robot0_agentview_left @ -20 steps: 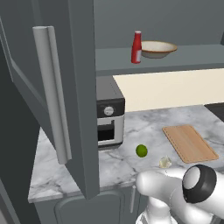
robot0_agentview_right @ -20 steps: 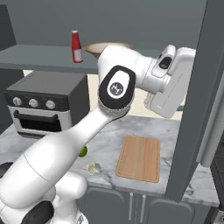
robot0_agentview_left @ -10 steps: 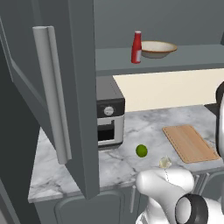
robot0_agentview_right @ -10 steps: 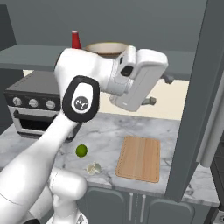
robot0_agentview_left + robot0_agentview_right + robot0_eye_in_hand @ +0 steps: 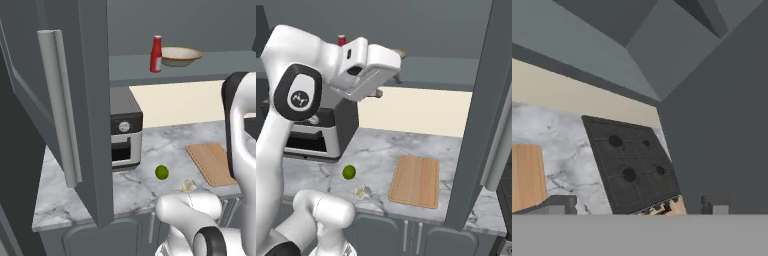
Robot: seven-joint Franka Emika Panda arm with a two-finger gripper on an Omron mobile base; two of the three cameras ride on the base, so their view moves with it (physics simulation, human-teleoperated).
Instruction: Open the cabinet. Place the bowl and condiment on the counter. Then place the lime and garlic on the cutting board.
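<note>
Both doors of the dark grey cabinet [image 5: 92,75] stand swung out, left and right [image 5: 483,100]. On its shelf stand the red condiment [image 5: 156,54] and, right beside it, the beige bowl [image 5: 181,55]. Below, on the marble counter [image 5: 145,185], the lime [image 5: 161,172] and garlic [image 5: 188,186] lie close together, left of the cutting board [image 5: 212,162]. The lime [image 5: 349,172], garlic [image 5: 362,191] and board [image 5: 416,180] also show from the right. My gripper [image 5: 638,204] is open and empty, held high in front of the shelf, above the counter.
A dark toaster oven [image 5: 125,135] stands at the counter's left under the shelf. A black cooktop [image 5: 632,165] lies right of the board. The left door's long bar handle [image 5: 60,105] juts toward me. My arm [image 5: 301,95] crosses in front of the oven.
My arm has swung left, from beside the right cabinet door to in front of the shelf near the bottle. The gripper has stayed open. Nothing on shelf or counter moved.
</note>
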